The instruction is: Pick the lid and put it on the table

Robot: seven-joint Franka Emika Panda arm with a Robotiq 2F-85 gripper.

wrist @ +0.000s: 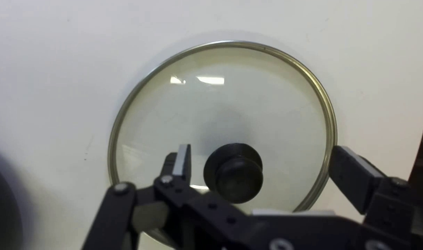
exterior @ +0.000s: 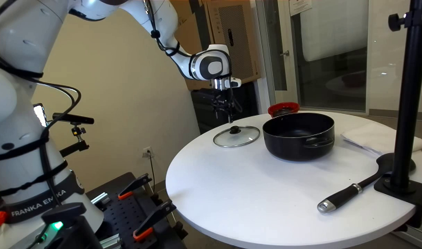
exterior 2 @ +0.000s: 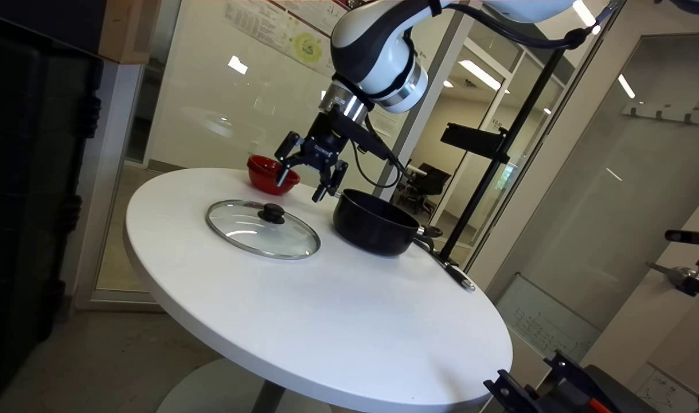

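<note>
The lid is clear glass with a silvery rim and a dark knob. It lies flat on the white round table [exterior: 245, 193] [exterior 2: 338, 327] [wrist: 58, 86], knob up, in both exterior views [exterior: 235, 140] [exterior 2: 252, 232] and the wrist view [wrist: 214, 104]. My gripper [exterior: 224, 117] [exterior 2: 299, 190] hangs above the table near the lid, fingers down. In the wrist view the gripper [wrist: 263, 158] is open and empty. The knob [wrist: 237, 173] appears between the fingers, closer to the left one, and neither finger touches it. The gripper body hides the lid's lower edge there.
A black pot [exterior: 294, 148] [exterior 2: 372, 229] stands beside the lid; its edge shows in the wrist view [wrist: 1, 208]. A red bowl [exterior: 288, 106] [exterior 2: 264, 176] stands behind. A black-handled utensil [exterior: 342, 199] [exterior 2: 458, 278], a white cloth [exterior: 373, 136] and a black pole [exterior: 403, 103] are at the table's side.
</note>
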